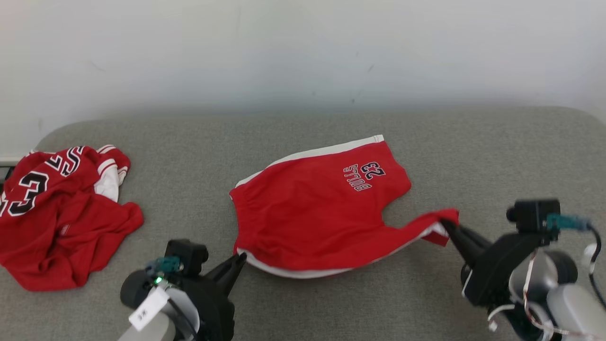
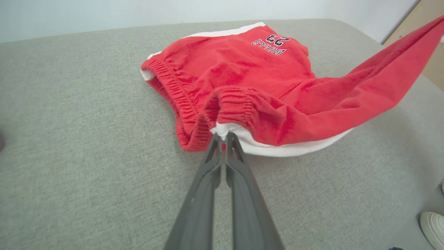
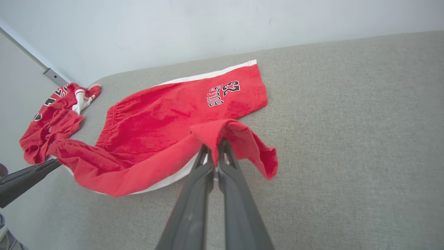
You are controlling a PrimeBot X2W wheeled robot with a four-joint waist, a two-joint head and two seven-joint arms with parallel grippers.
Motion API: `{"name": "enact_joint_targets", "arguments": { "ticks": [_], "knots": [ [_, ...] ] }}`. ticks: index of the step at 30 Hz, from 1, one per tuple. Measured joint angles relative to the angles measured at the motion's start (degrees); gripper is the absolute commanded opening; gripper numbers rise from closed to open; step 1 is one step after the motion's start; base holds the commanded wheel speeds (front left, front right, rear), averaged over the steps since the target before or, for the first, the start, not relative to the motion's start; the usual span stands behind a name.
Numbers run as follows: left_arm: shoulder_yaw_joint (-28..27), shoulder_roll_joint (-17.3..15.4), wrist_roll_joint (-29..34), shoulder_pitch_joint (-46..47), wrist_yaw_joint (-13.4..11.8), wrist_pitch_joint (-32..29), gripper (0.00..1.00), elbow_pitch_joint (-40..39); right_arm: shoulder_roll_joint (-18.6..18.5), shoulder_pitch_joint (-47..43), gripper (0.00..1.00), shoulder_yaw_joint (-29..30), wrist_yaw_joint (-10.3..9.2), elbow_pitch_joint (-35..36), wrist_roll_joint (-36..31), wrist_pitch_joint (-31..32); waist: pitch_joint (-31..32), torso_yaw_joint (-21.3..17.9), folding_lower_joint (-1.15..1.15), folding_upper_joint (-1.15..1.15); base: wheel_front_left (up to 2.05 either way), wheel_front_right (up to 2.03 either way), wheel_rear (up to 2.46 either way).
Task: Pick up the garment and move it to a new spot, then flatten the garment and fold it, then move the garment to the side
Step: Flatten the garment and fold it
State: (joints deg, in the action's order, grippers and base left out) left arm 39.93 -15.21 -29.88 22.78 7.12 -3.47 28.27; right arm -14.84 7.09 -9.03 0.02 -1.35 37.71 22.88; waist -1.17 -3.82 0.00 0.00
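Two hands work along the near edge of the bench (image 1: 473, 142), each clenched on one end of the red shorts (image 1: 312, 213). The left hand (image 1: 240, 259) sits low at the near left of the garment, fingers pointing up and to the right. Its tips are pinched shut on the white-trimmed corner of the elastic waistband, and the left wrist view shows the waistband bunched at the tips. The right hand (image 1: 446, 225) sits at the near right, fingers angled up and to the left, closed on the hem of the near leg. That leg is raised off the bench and stretched as a band between the two hands, with the hem drooping beside the right fingertips.

Beyond the hands, the rest of the shorts lies flat near the middle of the bench. The far leg, with its printed lettering, points to the right, and a white side stripe runs along its far side.

Progress, as a judgement: the garment appears placed at its working spot and mostly spread. The step in hand is likely the fold, near leg over far leg. The fold is not complete, and the move to the side is not yet done.

A crumpled red jersey (image 1: 57, 213) lies well apart at the left edge. A pale wall (image 1: 303, 47) stands behind the far edge.
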Motion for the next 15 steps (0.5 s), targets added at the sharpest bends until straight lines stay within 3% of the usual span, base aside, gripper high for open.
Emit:
{"name": "enact_joint_targets", "arguments": {
  "ticks": [5,15],
  "knots": [
    [-0.92,1.69,-0.48,3.86,-0.81,-1.98,0.00,-0.23,-1.09,7.73,0.00,0.26,0.48,-1.20,0.18,2.55,-1.54,1.07,0.00,0.00,0.00,0.00,0.00],
    [-3.21,4.75,-0.49,12.48,-4.80,-5.61,0.00,3.76,-1.45,20.97,0.00,-0.53,0.47,-10.27,0.11,7.14,-6.06,3.13,0.01,0.00,0.00,0.00,0.00]
  ]
}}
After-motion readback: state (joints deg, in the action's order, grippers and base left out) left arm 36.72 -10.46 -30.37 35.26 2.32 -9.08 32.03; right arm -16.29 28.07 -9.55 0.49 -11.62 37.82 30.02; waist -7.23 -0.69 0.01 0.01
